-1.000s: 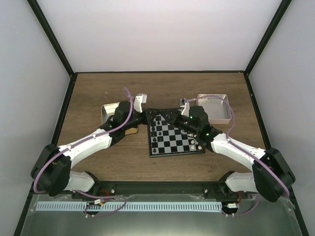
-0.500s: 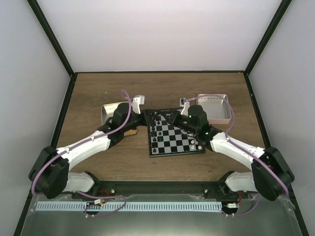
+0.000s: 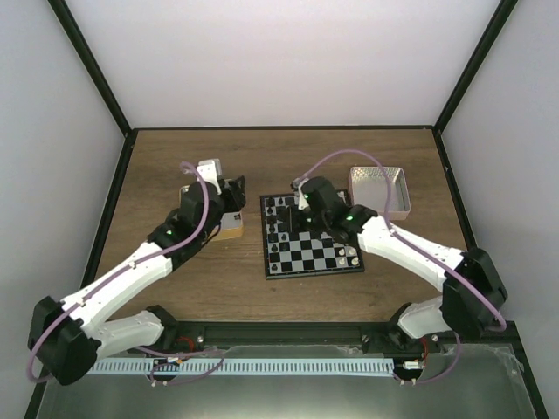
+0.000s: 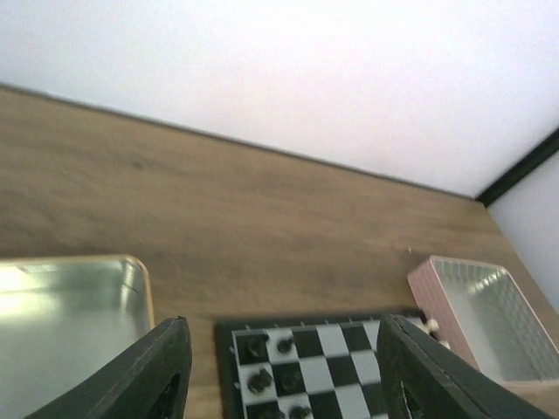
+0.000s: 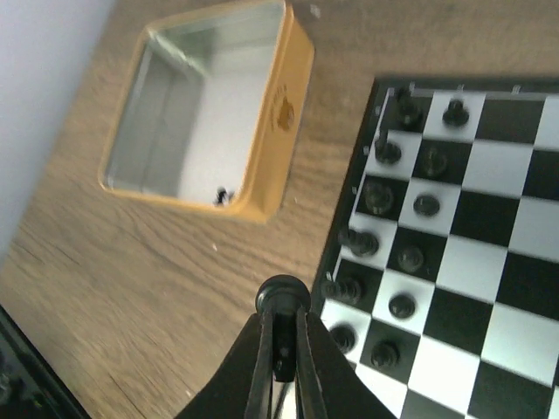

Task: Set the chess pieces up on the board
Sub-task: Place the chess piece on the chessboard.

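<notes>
Right gripper [image 5: 281,332] angled down, pinched shut on a black chess piece [image 5: 281,297] over the board's [image 3: 314,257] left edge. Left gripper [image 4: 281,375] just left of the board, wide open, empty. Wooden table [image 3: 175,157], white walls [image 3: 279,61].

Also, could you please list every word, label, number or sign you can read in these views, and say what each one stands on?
No text can be read in any view.
On the gold tin: a small dark mark on its outer side wall, too blurred to read.
On the board and the pink tin: no lettering visible.
</notes>
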Tool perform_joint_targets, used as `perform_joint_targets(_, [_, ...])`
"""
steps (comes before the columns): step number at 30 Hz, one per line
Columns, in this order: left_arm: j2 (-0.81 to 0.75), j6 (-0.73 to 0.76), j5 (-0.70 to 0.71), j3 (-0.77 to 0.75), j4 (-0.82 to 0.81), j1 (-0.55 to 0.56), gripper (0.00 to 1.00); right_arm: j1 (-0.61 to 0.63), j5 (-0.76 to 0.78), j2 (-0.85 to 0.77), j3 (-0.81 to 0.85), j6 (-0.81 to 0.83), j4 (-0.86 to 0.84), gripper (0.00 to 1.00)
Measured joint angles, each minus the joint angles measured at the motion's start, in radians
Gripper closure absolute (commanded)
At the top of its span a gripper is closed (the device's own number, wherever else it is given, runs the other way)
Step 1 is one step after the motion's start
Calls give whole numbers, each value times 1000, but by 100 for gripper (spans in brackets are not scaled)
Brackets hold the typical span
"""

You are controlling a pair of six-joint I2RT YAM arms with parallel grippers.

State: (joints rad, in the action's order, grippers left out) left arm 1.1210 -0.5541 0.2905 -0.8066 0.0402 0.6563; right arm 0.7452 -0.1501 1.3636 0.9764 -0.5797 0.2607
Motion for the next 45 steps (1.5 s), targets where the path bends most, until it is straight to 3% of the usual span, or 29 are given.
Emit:
perform_joint_targets(8, [-183, 160, 208, -20, 28, 0, 31, 154, 79, 154, 120, 72, 256, 99])
perform_joint_targets(14, [-274, 194, 292, 19, 6, 0, 29, 225, 113, 265, 206, 74, 373, 99])
perform_joint_targets(26, [-279, 196, 311, 43, 6, 0, 28, 253, 159, 375, 273, 71, 474, 99])
perform_joint_targets(45, [-270, 196, 311, 50, 6, 0, 28, 253, 193, 443, 298, 71, 479, 95])
